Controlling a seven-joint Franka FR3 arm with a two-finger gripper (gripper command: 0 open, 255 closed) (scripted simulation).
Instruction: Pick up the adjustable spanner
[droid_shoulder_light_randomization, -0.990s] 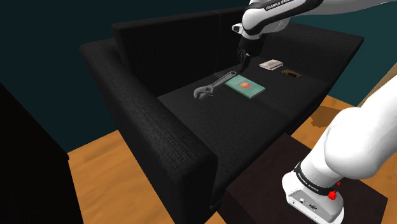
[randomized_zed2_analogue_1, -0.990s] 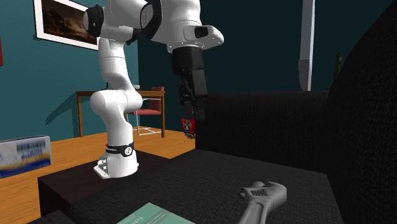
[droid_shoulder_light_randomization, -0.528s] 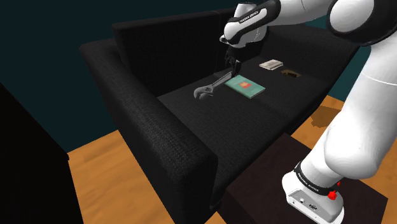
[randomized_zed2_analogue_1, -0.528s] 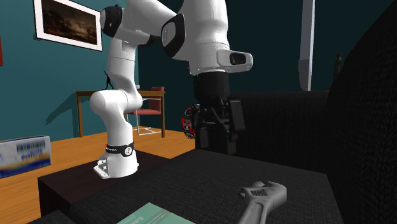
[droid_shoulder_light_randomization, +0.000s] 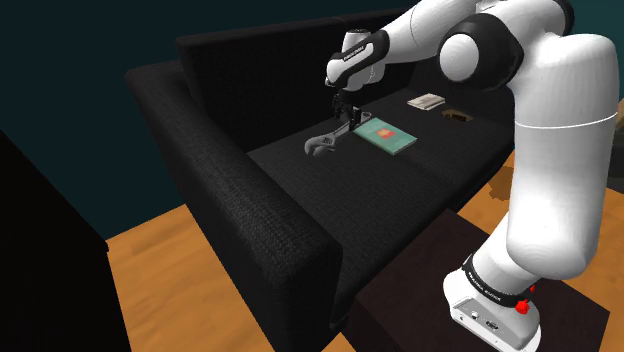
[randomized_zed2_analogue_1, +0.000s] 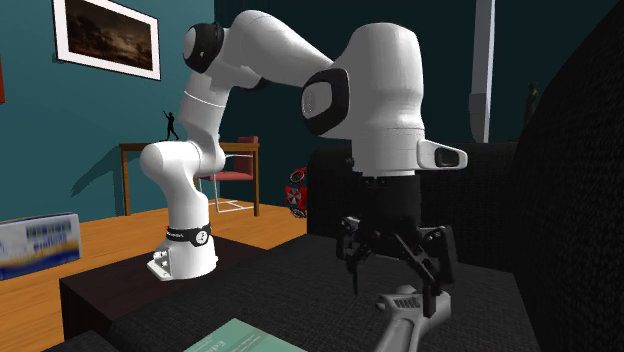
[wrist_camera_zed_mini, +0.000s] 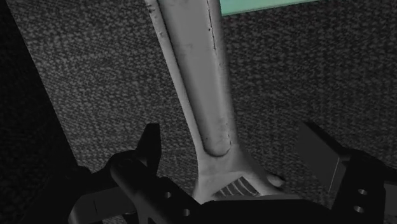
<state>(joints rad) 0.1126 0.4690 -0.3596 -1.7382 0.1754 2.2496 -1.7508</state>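
So your all-black gripper (wrist_camera_zed_mini: 232, 153) is wide open, straddling but not touching the grey metal adjustable spanner (wrist_camera_zed_mini: 197, 76), which lies flat on the black fabric sofa (droid_shoulder_light_randomization: 400, 190) beside a teal book (droid_shoulder_light_randomization: 388, 137).

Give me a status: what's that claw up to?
Gripper open, astride spanner, not touching. Spanner flat on sofa seat. Green book by handle end, clear of the grip.

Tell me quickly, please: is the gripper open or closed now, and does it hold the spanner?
Gripper: open. Its fingers stand on either side of the spanner without touching it, so nothing is held.
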